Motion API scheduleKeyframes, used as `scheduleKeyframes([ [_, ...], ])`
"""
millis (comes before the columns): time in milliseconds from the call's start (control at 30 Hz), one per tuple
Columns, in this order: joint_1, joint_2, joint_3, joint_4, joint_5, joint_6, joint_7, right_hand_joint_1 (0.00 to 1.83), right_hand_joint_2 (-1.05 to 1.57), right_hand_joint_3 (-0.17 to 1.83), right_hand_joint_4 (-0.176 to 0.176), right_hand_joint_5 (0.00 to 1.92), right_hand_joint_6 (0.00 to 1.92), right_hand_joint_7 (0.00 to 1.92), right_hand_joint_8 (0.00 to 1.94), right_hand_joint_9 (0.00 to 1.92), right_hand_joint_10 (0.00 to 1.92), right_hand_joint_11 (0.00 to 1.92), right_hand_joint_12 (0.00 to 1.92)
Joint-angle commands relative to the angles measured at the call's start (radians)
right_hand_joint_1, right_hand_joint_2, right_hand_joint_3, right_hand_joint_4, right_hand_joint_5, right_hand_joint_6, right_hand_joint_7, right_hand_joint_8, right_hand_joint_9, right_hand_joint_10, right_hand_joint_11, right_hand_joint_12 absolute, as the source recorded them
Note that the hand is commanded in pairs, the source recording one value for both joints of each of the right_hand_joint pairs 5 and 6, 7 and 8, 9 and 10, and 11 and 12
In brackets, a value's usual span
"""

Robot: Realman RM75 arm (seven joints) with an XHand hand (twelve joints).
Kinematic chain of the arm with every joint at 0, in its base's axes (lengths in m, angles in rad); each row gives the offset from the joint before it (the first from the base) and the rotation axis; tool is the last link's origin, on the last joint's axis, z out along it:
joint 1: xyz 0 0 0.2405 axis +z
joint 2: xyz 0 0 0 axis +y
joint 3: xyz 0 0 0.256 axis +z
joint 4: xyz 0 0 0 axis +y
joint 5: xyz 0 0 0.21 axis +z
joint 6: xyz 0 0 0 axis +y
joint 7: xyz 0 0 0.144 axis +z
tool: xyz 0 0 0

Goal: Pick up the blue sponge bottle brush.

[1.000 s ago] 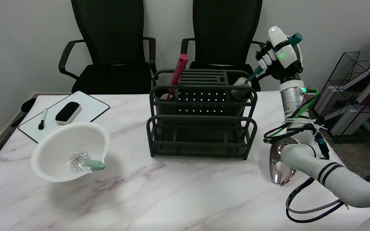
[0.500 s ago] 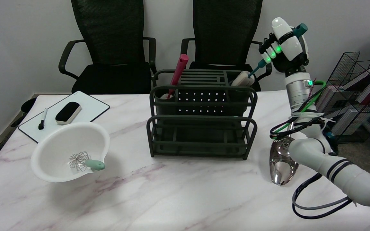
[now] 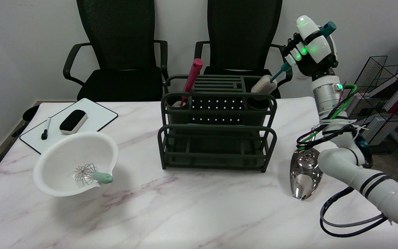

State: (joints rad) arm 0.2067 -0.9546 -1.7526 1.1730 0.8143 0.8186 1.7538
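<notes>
Right hand [image 3: 310, 52], black and white with green indicator lights, is raised at about 2 o'clock in the head view, above and to the right of the rack. Its fingers are wrapped around the teal handle of the blue sponge bottle brush [image 3: 269, 80]; the handle's butt end protrudes past the top of the hand. The brush slants down toward 8 o'clock from the hand. Its pale sponge head sits at the rim of the rack's right-hand cup compartment; whether it touches the rim cannot be determined.

The dark green metal two-tier dish rack [image 3: 216, 121] stands at table centre on the white marble-patterned table [image 3: 192, 207]. A pink-red plastic utensil handle [image 3: 191, 76] stands tilted in the rack's left-hand cup compartment.

At 8 o'clock from the rack lies a white plastic mixing bowl [image 3: 64, 152], upright, holding a small wire whisk with a mint-green handle [image 3: 93, 174]. At 10 o'clock lies a small whiteboard [image 3: 97, 116] carrying a black felt eraser [image 3: 73, 121] and a black marker pen [image 3: 45, 128], the two lying apart.

At 4 o'clock from the rack a shiny chrome teardrop-shaped object [image 3: 304, 174] rests on the table, just beside the right arm's cabling.

Two black mesh office chairs [image 3: 119, 52] stand behind the table. A black wire basket of books [image 3: 389, 100] sits at far right.
</notes>
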Motion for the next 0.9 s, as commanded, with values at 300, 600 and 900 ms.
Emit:
scheduleKeyframes([
  [300,-0.036,0.088,0.111,0.230,-0.024,-0.242,0.008,0.94,1.57,0.56,0.000,1.92,1.92,1.92,1.92,1.92,1.92,1.92,1.92],
  [600,-0.047,0.103,0.189,0.333,-0.027,-0.324,0.003,0.94,1.57,0.55,0.000,1.92,1.92,1.92,1.92,1.92,1.92,1.92,1.92],
  [900,-0.168,0.094,0.276,0.440,-0.021,-0.307,0.001,0.95,1.57,0.61,0.000,1.92,1.92,1.92,1.92,1.92,1.92,1.92,1.92],
])
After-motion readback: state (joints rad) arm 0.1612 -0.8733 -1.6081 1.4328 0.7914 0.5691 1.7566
